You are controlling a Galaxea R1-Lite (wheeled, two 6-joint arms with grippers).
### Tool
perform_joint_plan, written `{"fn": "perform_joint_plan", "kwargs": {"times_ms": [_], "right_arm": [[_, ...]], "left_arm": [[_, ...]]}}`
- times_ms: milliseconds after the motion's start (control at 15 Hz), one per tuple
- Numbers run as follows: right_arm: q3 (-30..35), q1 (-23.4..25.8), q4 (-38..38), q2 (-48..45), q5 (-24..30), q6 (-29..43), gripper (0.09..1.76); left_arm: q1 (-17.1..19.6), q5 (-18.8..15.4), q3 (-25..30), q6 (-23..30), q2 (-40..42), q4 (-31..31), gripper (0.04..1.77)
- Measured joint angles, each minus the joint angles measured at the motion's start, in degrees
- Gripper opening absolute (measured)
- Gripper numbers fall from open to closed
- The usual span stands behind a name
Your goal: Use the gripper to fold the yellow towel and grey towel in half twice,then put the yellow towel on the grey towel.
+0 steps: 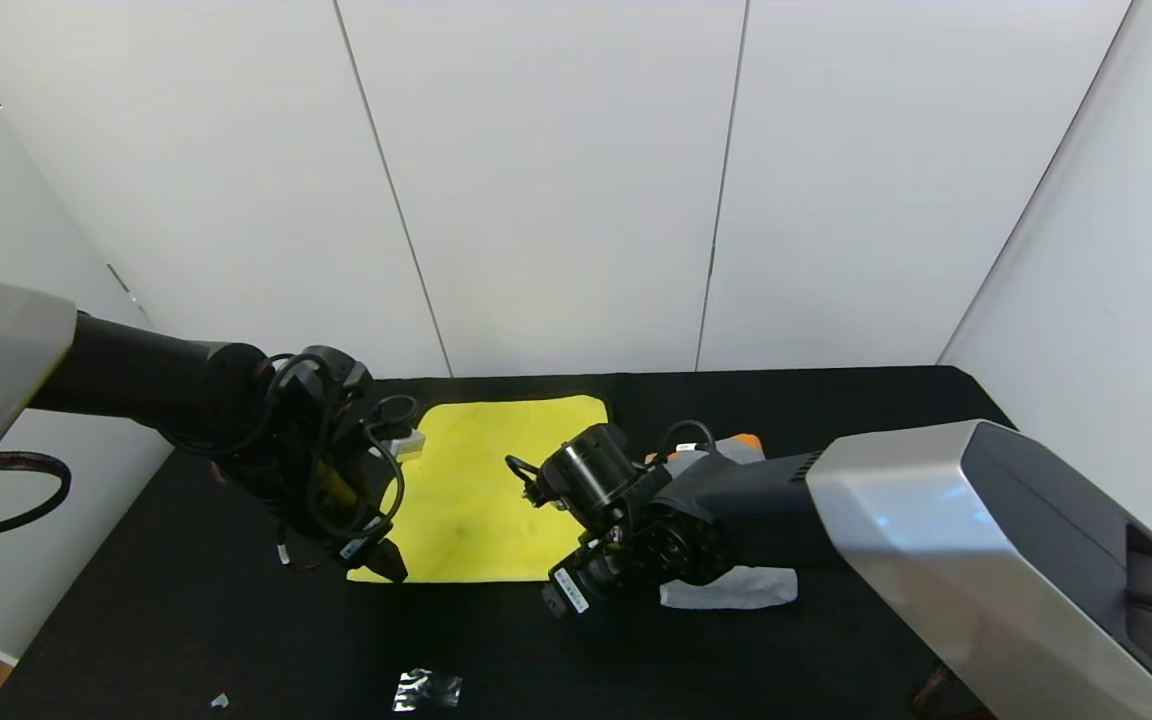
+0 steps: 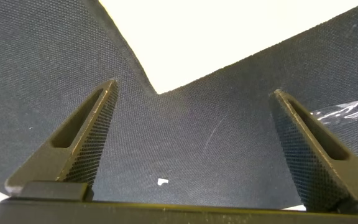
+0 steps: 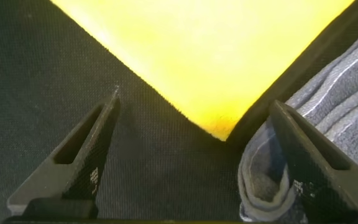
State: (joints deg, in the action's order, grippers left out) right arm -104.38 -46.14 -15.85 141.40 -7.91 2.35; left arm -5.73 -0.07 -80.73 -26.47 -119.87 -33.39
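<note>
The yellow towel (image 1: 491, 490) lies flat at the table (image 1: 186, 620) centre; the grey towel (image 1: 731, 588) is at its 3 o'clock. The left gripper (image 2: 194, 99) and right gripper (image 3: 194, 106) hover wide open, holding nothing, over its near corners.

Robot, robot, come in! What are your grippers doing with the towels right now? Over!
Left gripper open, at yellow towel's near left corner. Right gripper open, at its near right corner. Grey towel under right arm. Plastic scrap nearby, not blocking.
</note>
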Motion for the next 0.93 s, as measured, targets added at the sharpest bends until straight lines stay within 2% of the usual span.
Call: {"fn": "perform_joint_plan", "kwargs": {"times_ms": [933], "right_arm": [[-2.5,0.8,0.0,2.5,0.2,1.6,1.71]], "left_arm": [[-0.2,0.0,0.0,0.0,-0.4,0.0,1.72]]}}
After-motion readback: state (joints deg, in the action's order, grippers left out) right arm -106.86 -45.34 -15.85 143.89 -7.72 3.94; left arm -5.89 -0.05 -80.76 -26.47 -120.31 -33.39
